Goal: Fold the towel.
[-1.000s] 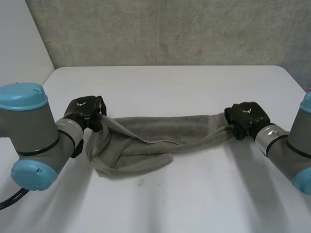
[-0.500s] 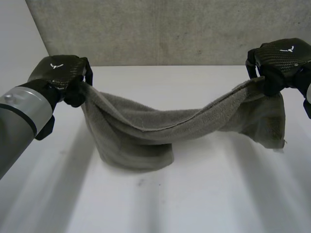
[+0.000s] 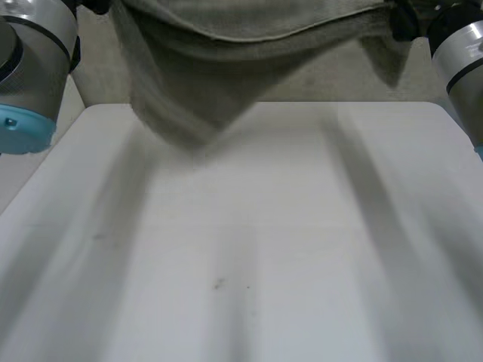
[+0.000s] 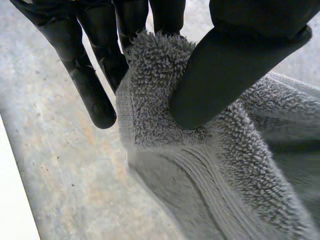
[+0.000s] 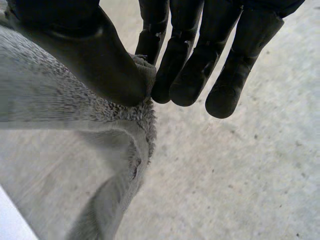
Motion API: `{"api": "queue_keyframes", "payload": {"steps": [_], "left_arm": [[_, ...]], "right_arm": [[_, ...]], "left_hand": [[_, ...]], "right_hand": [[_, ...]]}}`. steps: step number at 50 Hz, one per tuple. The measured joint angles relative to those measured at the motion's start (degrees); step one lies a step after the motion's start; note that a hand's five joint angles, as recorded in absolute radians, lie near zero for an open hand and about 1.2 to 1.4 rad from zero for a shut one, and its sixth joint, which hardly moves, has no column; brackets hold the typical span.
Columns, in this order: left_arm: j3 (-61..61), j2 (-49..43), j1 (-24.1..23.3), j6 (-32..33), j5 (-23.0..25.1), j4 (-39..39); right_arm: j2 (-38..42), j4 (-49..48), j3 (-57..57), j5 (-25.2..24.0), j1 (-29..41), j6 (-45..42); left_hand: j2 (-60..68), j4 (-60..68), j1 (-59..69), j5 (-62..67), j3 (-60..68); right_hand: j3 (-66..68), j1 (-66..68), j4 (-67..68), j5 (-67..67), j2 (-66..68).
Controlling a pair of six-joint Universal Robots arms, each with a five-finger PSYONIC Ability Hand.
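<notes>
Towel (image 3: 204,83) sagging soft and limp, likely light; left hand (image 4: 235,65) and right hand (image 5: 85,50) each pinching a top corner, thumb against fingers. Corners seem good holds.

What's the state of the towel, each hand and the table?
towel, hanging slack between both hands
left hand, pinching a towel corner, thumb against fingers
right hand, pinching the towel's other end likewise
table, white, a few small dark specks
</notes>
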Motion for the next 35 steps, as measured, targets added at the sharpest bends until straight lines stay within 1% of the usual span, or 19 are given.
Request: {"api": "queue_keyframes", "payload": {"steps": [4, 10, 13, 17, 21, 25, 28, 30, 33, 35], "left_arm": [[-7.19, 2.63, -0.16, -1.6, -0.19, 1.28], [-24.25, 3.74, -0.48, -2.09, 0.22, 2.75], [-34.22, 2.12, -0.65, -2.04, 0.4, 4.82], [-43.16, -0.82, -0.91, -1.82, 0.6, 8.71], [-48.81, -3.13, -1.68, -1.52, 0.78, 12.44], [-50.92, -3.33, -2.34, -1.37, 0.82, 14.15], [-51.46, -2.28, -2.61, -1.33, 0.82, 14.58], [-51.62, -1.02, -2.58, -1.35, 0.83, 14.59], [-51.8, 0.3, -2.42, -1.43, 0.85, 14.49], [-52.01, 1.08, -2.3, -1.49, 0.86, 14.42]], "right_arm": [[-2.09, -1.74, 5.96, -0.5, -0.06, 1.0], [-0.84, -1.4, 16.53, -3.55, -0.29, -3.21], [2.97, -1.35, 22.54, -6.18, -0.57, -8.79], [8.6, -1.32, 27.44, -7.89, -0.78, -15.81], [13.14, -1.2, 30.51, -8.25, -1.0, -21.28], [14.56, -0.94, 32.18, -8.06, -1.38, -23.34], [13.77, -0.37, 33.17, -7.69, -1.64, -23.35], [12.21, 0.56, 33.81, -7.12, -1.78, -22.51], [10.33, 1.98, 34.25, -6.28, -1.84, -20.83], [9.32, 2.78, 34.41, -5.83, -1.84, -19.54]], "left_hand": [[0.03, 0.0, 0.0, 0.0, 0.0], [0.07, 0.0, 0.0, 0.0, 0.0], [0.07, 0.0, 0.0, 0.0, 0.0], [0.07, 0.0, 0.0, 0.0, 0.01], [0.07, 0.0, 0.0, 0.0, 0.01], [0.07, 0.0, 0.0, 0.0, 0.01], [0.08, 0.0, 0.0, 0.0, 0.01], [0.08, 0.0, 0.0, 0.0, 0.01], [0.07, 0.01, 0.0, 0.0, 0.01], [0.08, 0.0, 0.0, 0.0, 0.01]], "right_hand": [[0.0, 0.0, 0.0, 0.21, 0.34], [0.0, 0.01, 0.0, 0.22, 0.34], [0.0, 0.01, 0.0, 0.22, 0.34], [0.0, 0.02, 0.0, 0.22, 0.34], [0.0, 0.05, 0.0, 0.22, 0.34], [0.0, 0.05, 0.0, 0.22, 0.34], [-5.2, -3.96, -5.73, -4.74, -4.68], [-20.03, -19.1, -20.43, -19.77, -19.6], [-27.86, -27.49, -28.12, -27.75, -26.94], [-28.92, -28.82, -29.15, -29.13, -27.51]]}}
